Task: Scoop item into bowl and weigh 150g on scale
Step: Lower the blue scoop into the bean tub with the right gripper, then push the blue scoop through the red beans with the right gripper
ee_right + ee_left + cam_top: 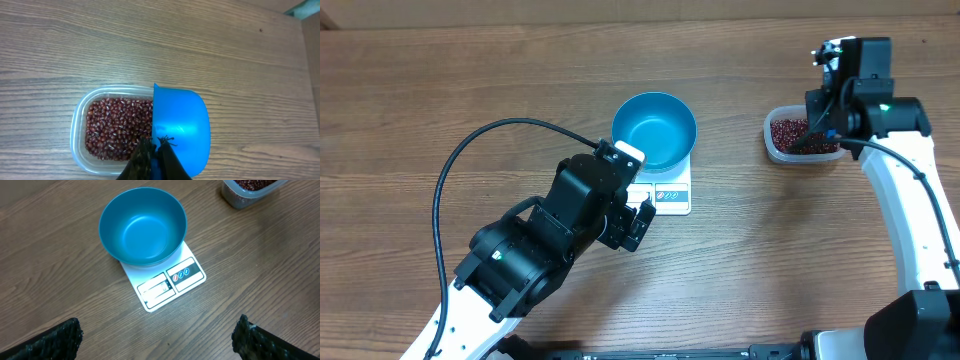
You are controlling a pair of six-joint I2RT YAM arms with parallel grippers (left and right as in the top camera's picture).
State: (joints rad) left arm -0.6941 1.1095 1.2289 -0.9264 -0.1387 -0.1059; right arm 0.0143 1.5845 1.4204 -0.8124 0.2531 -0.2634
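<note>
Brown wood-grain tabletop (420, 100) fills every view. At the bottom centre of the right wrist view, the right gripper (154, 152) has its two black fingers pinched together on the handle of a small bright-blue plastic scoop (182, 125). The scoop's cup sits over the right end of a clear rounded-rectangular plastic tub (77, 132), covering that end and reaching past the tub's right rim. Many small dark red-brown oval beans (115, 127) lie in the tub to the left of the scoop, spread across its floor. In the overhead view the tub is at the upper right of the frame, under the right arm's wrist.

The left gripper (156, 340) is spread wide and holds nothing. Its black fingertips show at the lower left and lower right of the left wrist view, with bare wood between them. Toward the top of that view, a round smooth bright-blue bowl (142, 227) sits on a small flat white square scale (165, 282). The bowl covers the scale's far part. The display and blue-marked buttons lie uncovered along the near edge. The bowl's inside shows plain blue. Seen from overhead, bowl and tub are well apart.
</note>
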